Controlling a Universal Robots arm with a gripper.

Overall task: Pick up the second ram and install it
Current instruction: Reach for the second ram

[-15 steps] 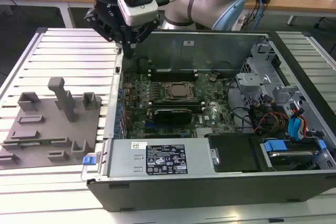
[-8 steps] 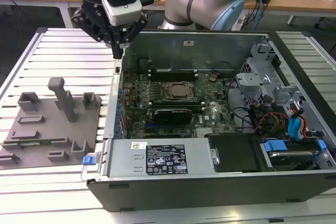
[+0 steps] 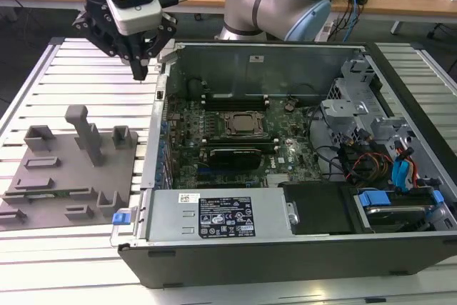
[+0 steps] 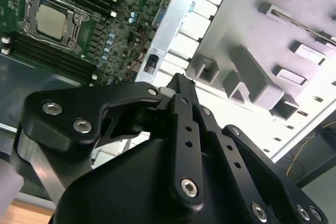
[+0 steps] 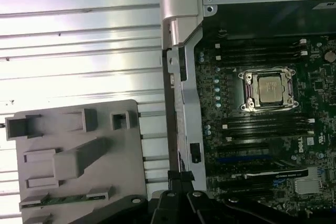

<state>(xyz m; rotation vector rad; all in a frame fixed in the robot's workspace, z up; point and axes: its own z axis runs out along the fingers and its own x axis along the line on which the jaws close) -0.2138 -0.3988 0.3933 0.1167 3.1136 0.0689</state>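
Wooden desks (image 3: 400, 1) strewn with cables run behind my work area, and in front of them is a slatted metal table (image 3: 71, 62). It carries a gray fixture (image 3: 71, 169) on the exterior view's left and an open computer case (image 3: 285, 248) on the exterior view's right. I see the gripper (image 3: 141, 69) hanging above the bare strip of table between the two, close to the case's far corner and just beside the upright side wall (image 3: 158, 105). Its fingers (image 4: 181, 103) are drawn together at the tip with nothing between them. I have free table around the far side of the fixture; the wall's metal edge is the nearest obstacle. Inside the case the motherboard (image 5: 262, 145) lies flat, the square processor (image 5: 270, 88) sitting between rows of long dark slots. The second ram (image 3: 57, 193) lies in a long slot along the fixture's near edge, well apart from the gripper. In the first wrist view it shows as a thin green strip (image 5: 60, 199) with small dark marks; I cannot make out more.
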